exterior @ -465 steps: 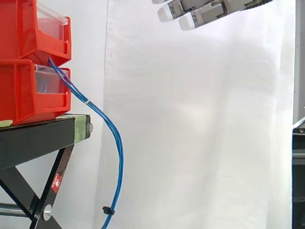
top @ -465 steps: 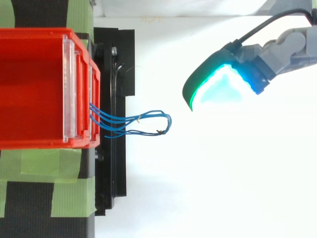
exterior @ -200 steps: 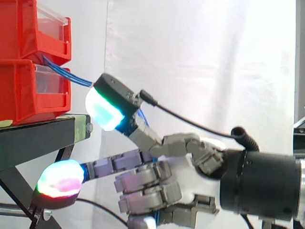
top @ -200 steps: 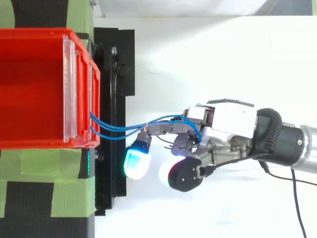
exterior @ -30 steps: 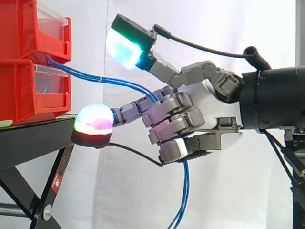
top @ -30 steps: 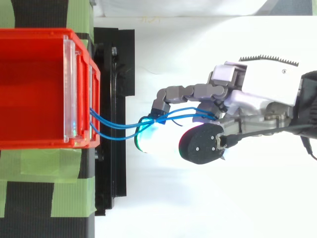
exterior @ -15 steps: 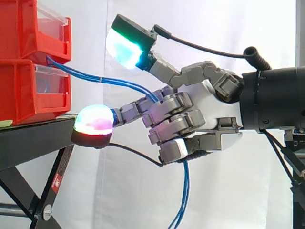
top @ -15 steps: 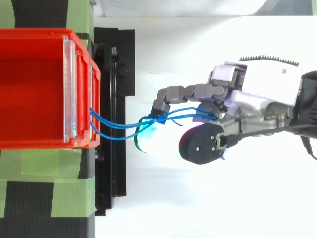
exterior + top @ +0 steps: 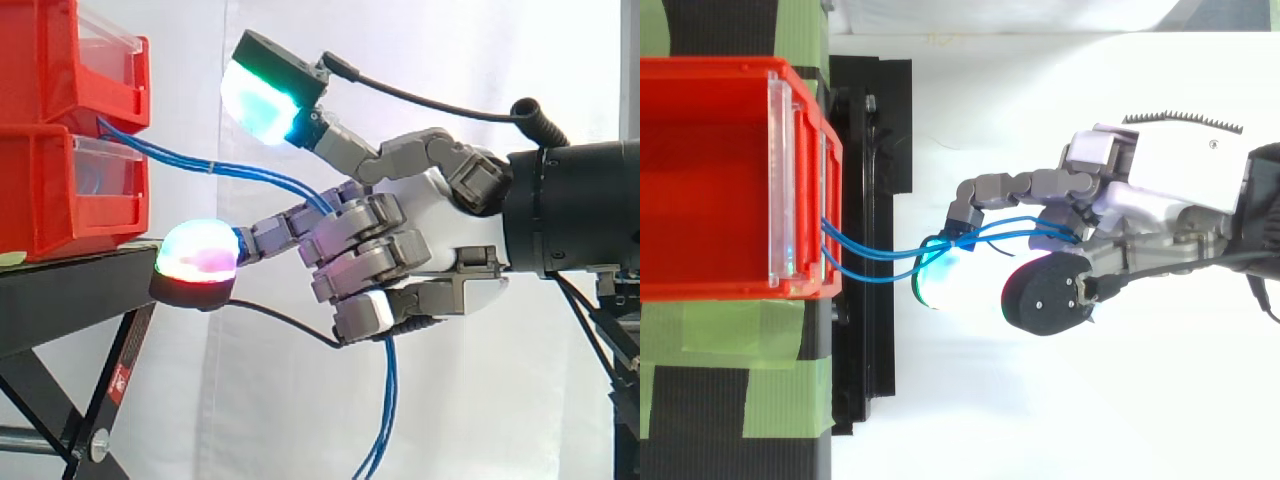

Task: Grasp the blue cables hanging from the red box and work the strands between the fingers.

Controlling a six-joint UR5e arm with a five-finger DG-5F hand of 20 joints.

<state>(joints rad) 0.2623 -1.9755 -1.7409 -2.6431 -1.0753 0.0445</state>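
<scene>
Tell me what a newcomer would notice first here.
The robot hand reaches in from the right of the side view, its fingertips glowing cyan, green and red. Its curled fingers hold the blue cables, which stretch from the stacked red bins at left and hang below the hand.

Cables (image 9: 240, 169) stretch from bins (image 9: 60, 190) rightward into robot hand (image 9: 430, 230).
</scene>
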